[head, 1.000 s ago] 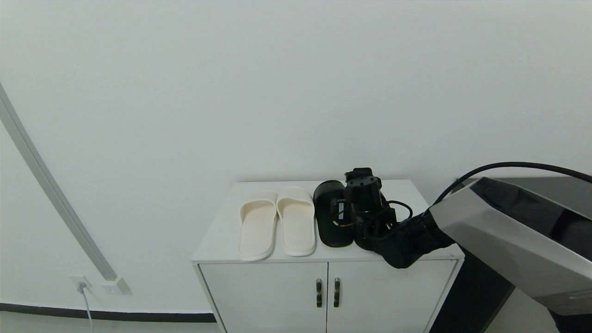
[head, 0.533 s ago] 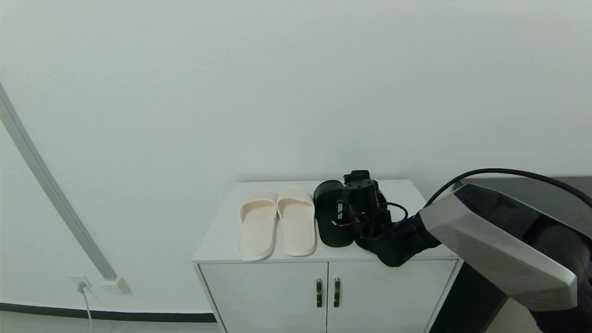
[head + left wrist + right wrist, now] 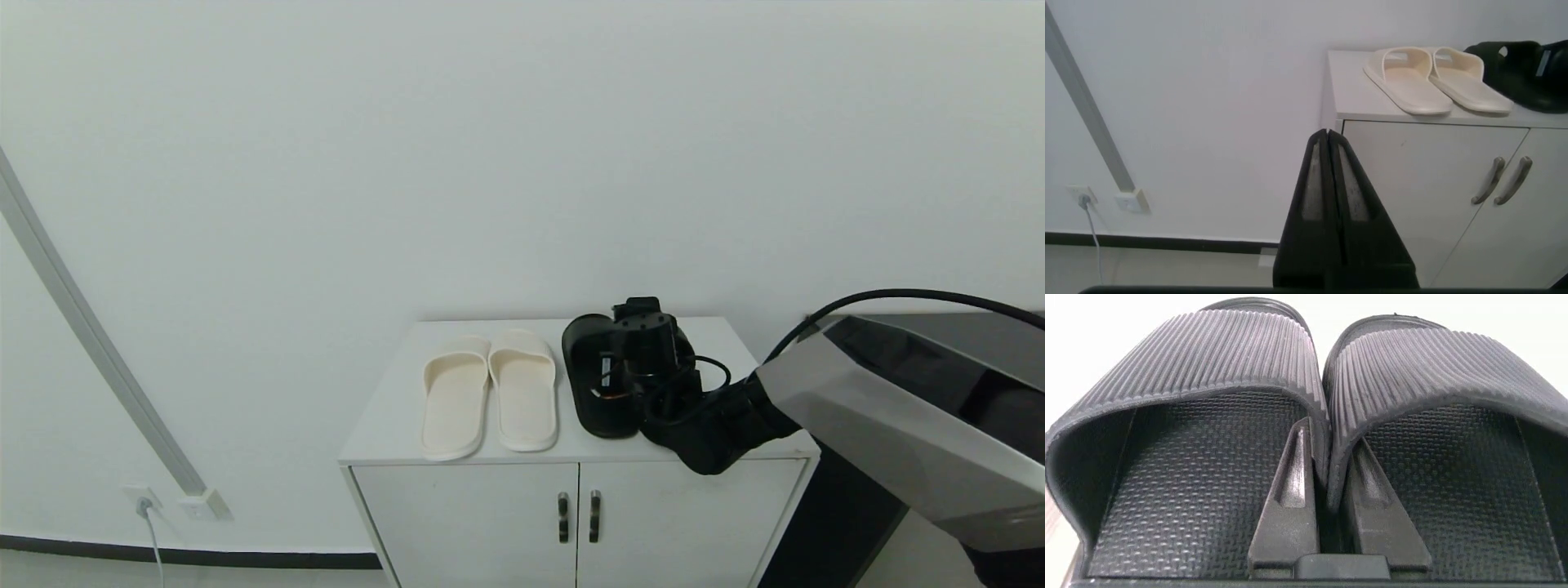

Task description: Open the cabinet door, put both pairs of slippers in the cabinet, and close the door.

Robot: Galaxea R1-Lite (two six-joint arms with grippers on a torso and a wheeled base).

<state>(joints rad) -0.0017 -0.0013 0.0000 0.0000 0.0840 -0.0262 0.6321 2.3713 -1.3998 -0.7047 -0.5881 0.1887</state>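
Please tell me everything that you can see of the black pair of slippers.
The black slippers are rubbery-looking slides with ribbed straps and textured footbeds. They lie side by side on the white cabinet top, to the right of the cream pair. The right gripper pinches their touching inner strap edges together.

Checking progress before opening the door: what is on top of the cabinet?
Cream slippers and black slippers side by side; the right gripper pinches the black pair's straps. Its arm covers the cabinet top's right side.
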